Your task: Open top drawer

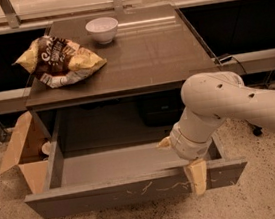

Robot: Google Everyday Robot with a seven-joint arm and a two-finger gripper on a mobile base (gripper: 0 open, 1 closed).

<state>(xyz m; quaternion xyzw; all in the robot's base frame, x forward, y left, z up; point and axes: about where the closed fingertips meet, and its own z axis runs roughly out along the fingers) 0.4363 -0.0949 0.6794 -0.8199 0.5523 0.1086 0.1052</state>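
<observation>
The top drawer point(113, 195) is pulled far out from under the brown table point(150, 54). Its grey-brown front carries pale scratches and its inside point(114, 164) looks bare but for a black object at the back. My gripper point(182, 160), on a white arm coming from the right, sits at the right part of the drawer front. One pale yellow finger point(197, 176) hangs over the outside of the front, and the other point(163, 143) is inside the drawer. They straddle the front's top edge. No other drawer fronts show.
A chip bag point(60, 58) and a white bowl point(102, 29) lie on the table top. An open cardboard box point(24, 146) stands on the speckled floor at the drawer's left. A windowed wall with low rails point(262, 60) runs behind.
</observation>
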